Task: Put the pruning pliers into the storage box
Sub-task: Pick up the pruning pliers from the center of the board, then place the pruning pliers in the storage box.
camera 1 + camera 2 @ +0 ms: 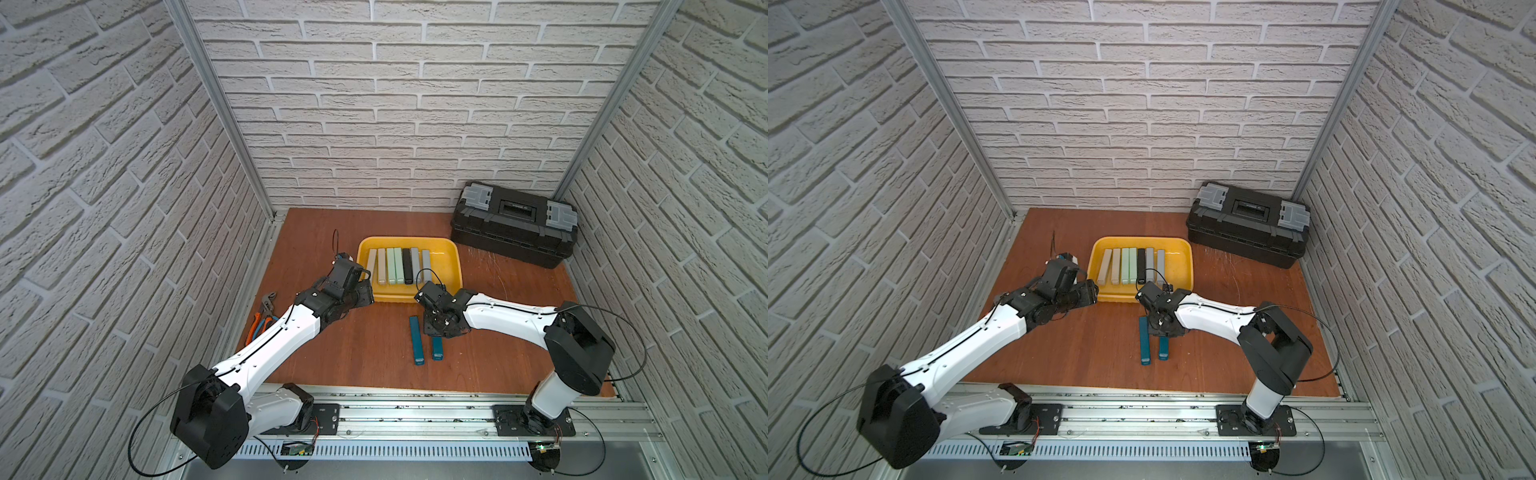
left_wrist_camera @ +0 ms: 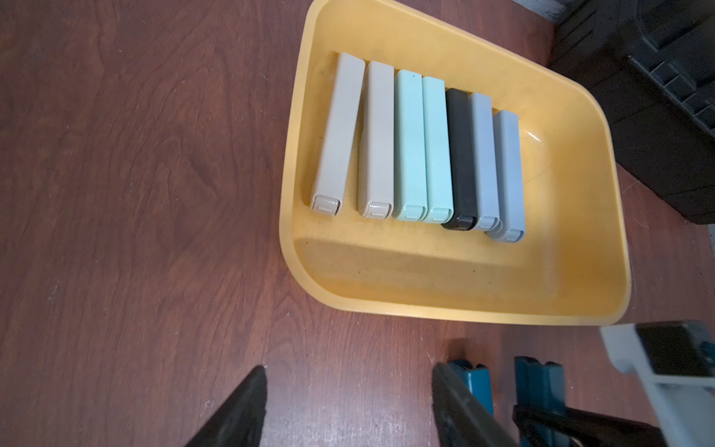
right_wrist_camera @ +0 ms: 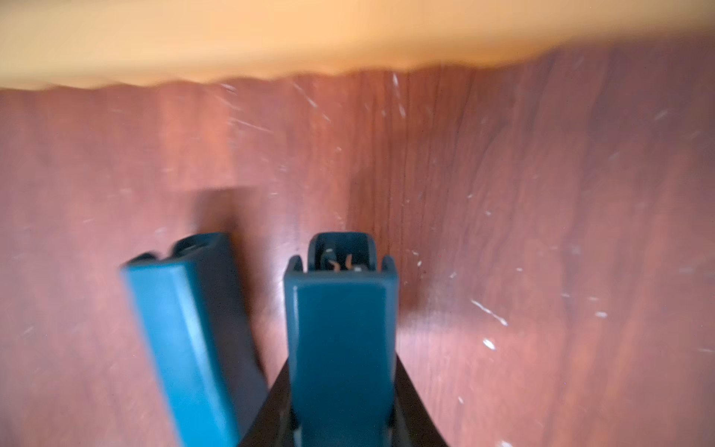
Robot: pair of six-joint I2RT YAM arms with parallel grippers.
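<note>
1. Brick-pattern walls close off three sides. I see the brown wooden tabletop (image 1: 353, 353) in both top views.
2. I've got the yellow storage box (image 1: 448, 266) mid-tabletop, toward the back wall. A black toolbox (image 1: 515, 232) sits right beside it in the back right corner.
3. Seven of the pruning pliers (image 1: 397, 266) lie flat inside the box in one row: two beige, two mint, one black, two grey. The beige one (image 2: 336, 131) at the left end angles slightly away from its neighbour. The others sit side against side.
4. The two teal ones are outside the box. They lie on the tabletop just in front of its near wall, roughly parallel, close but apart.
5. My right fingers (image 3: 414, 422) point down over the right-hand one, the teal bar (image 1: 437, 351). In the right wrist view they press against both long sides of it (image 3: 340, 329), so they are closed on it. I can't tell whether it is off the tabletop. That view is blurred.
6. The other teal bar (image 1: 416, 338) lies free just beside it, with nothing touching it.
7. My left fingers (image 2: 240, 418) stand apart with a wide gap and nothing between them. They hover over bare tabletop near the box's front left corner.
8. Orange-handled pliers (image 1: 262, 322) lie at the left edge of the tabletop, partly hidden by my left arm.
</note>
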